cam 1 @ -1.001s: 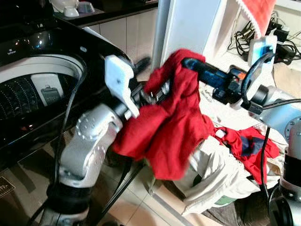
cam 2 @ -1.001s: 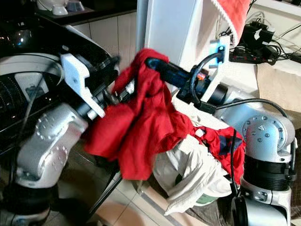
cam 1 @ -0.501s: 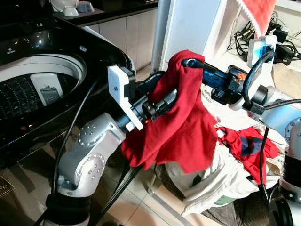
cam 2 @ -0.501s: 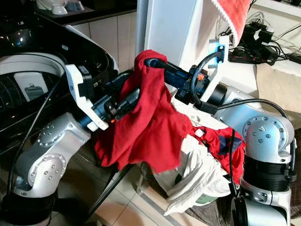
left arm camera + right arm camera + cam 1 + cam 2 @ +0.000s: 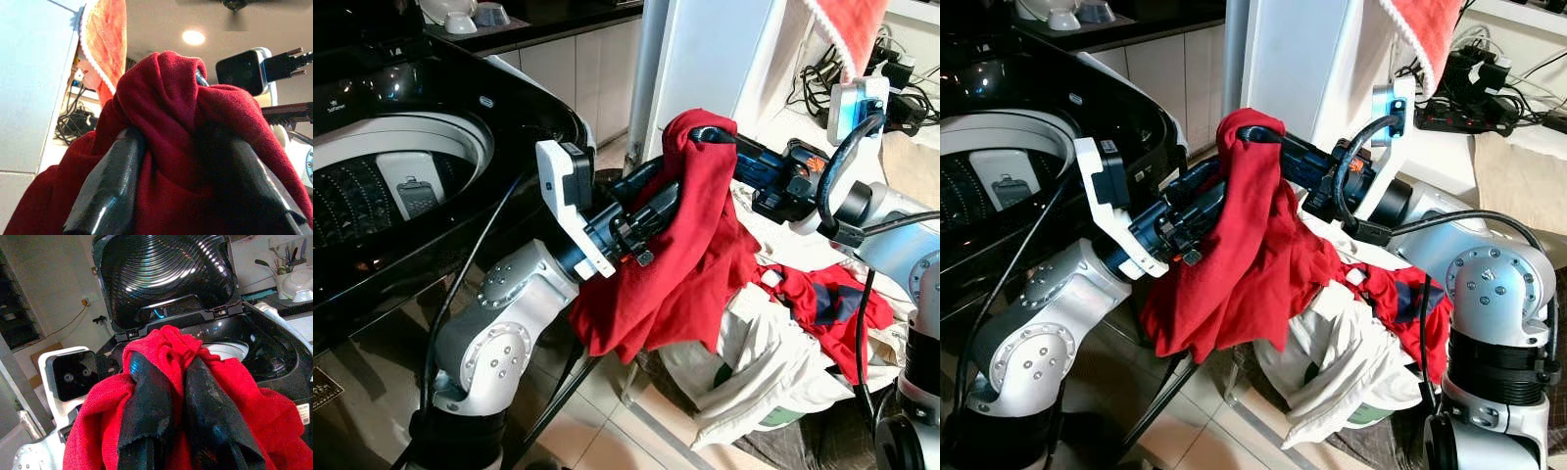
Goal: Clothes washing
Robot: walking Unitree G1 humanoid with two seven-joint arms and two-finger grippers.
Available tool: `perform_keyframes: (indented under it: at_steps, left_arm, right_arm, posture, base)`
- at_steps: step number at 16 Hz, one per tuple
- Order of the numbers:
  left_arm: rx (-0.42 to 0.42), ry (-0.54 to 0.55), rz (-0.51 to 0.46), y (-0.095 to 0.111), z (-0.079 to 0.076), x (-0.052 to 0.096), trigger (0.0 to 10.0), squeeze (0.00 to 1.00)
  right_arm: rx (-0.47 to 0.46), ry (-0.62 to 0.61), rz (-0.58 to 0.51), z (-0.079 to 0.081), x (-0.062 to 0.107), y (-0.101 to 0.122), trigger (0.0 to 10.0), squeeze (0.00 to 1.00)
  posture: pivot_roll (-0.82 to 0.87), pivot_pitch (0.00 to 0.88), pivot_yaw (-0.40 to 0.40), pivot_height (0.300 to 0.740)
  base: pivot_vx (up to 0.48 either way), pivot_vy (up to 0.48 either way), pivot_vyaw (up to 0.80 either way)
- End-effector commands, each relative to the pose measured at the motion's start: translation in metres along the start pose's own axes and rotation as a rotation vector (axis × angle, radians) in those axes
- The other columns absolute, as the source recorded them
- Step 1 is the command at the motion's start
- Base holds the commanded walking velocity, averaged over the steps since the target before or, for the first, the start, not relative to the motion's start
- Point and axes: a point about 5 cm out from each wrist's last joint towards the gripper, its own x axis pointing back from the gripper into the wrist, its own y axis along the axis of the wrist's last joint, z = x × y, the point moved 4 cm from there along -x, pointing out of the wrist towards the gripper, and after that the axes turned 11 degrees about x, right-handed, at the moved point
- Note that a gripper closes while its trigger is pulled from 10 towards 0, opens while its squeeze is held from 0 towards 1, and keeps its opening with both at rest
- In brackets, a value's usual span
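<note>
Trouble is most likely at the transfer into the washing machine (image 5: 431,147), whose open drum is seen at about 9 o'clock in the head views, with its lid raised behind it. The left gripper (image 5: 656,201) is reached in from that side toward the middle of the scene, and in the left wrist view its two fingers (image 5: 110,186) are seen open around a fold of the red garment (image 5: 690,264). From 3 o'clock the right gripper (image 5: 710,135) is brought in, and its fingers (image 5: 146,401) are pressed together on the top of the same garment, so the cloth is held in the air by the right gripper only and hangs well below them.

If both grip it and one is released late, the fabric could be stretched or pulled from the other. The hanging tail could be caught on the machine's black rim, or be left draped outside the drum. At 5 o'clock, the laundry pile (image 5: 783,343) of white and red pieces lies just beside the hem and could be dragged along.
</note>
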Motion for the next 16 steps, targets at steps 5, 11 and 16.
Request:
perform_keyframes:
  at_steps: [5, 11, 16]
  left_arm:
    - [-0.012, -0.061, 0.051, -0.007, -0.012, -0.007, 0.0, 0.0]
    - [-0.042, -0.029, 0.072, -0.009, -0.006, -0.006, 0.0, 0.0]
    - [-0.054, 0.01, 0.04, -0.003, 0.002, -0.006, 0.0, 0.0]
  right_arm:
    - [0.008, 0.039, 0.0, 0.01, -0.005, -0.001, 0.0, 0.0]
    - [0.008, 0.029, 0.004, 0.009, -0.004, -0.002, 0.0, 0.0]
    - [0.011, 0.02, 0.006, 0.008, -0.003, -0.003, 0.0, 0.0]
  posture:
    - [-0.01, 0.0, -0.084, 0.74]
    - [0.0, 0.0, -0.082, 0.74]
    - [0.0, 0.0, -0.082, 0.74]
  base:
    - [0.0, 0.0, 0.0]
    - [0.0, 0.0, 0.0]
    - [0.0, 0.0, 0.0]
